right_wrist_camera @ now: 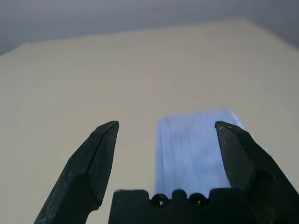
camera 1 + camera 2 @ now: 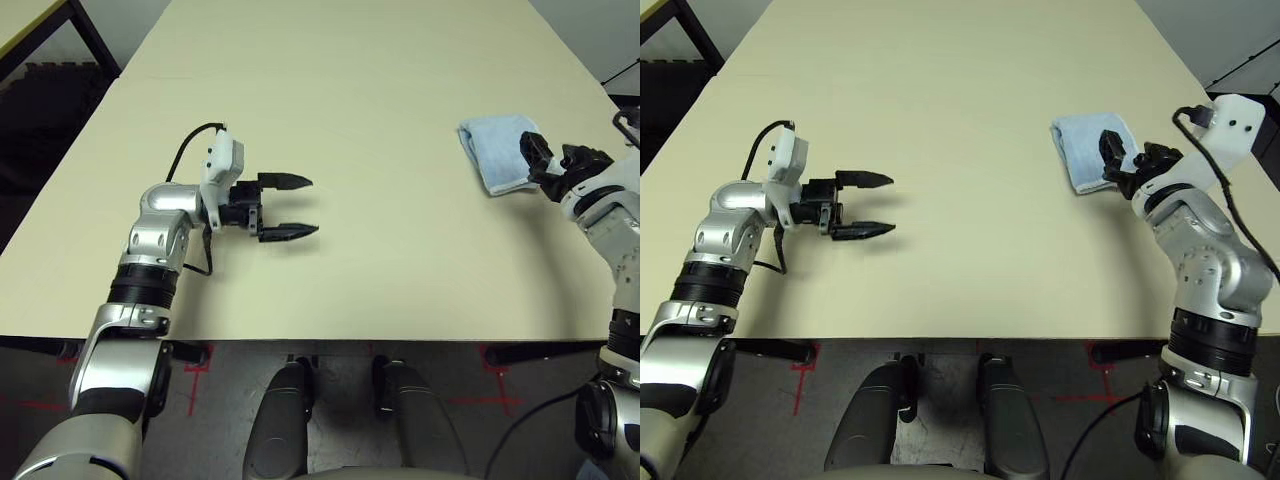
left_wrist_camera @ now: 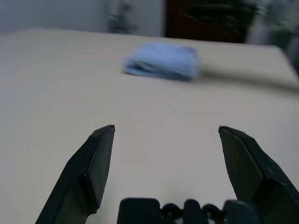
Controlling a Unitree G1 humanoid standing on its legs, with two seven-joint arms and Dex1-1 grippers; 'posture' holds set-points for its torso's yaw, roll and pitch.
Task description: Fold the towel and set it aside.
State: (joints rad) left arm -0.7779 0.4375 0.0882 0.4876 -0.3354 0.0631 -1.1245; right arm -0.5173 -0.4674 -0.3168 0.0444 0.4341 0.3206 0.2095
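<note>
right gripper [image 2: 1118, 158] raised over near edge of folded towel [image 2: 1080, 148], fingers spread wide, holding nothing. left gripper [image 2: 292, 207] level, wide open, empty, towel well off beyond fingertips.

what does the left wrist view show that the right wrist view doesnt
Left wrist view only: the folded towel seen from the side, its stacked layers showing, apart from the open left gripper, with dark shapes beyond the table.
Right wrist view only: the towel's flat top close up, right past the open right gripper.
Both: the blue towel lying on the cream table, with two black fingers spread wide.
</note>
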